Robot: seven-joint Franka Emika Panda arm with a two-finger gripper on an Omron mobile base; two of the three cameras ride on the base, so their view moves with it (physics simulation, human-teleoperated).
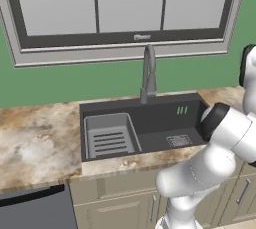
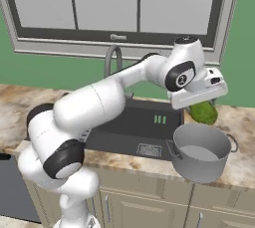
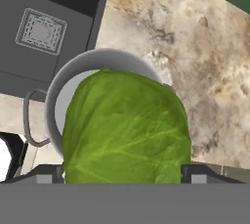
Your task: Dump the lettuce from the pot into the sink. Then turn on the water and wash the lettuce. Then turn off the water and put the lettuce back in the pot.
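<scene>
One lettuce (image 3: 126, 127), one pot (image 2: 201, 158), one sink (image 1: 150, 120), one faucet (image 1: 148, 74).

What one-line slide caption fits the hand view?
End effector holding the lettuce above the open pot, beside the sink.

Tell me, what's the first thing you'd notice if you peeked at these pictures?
The bright green lettuce jumps out first: the gripper holds it in the air just above the silver pot, which stands on the counter right of the sink. Next comes the robot's big white arm, bending across the dark sink below the tall grey faucet.
</scene>
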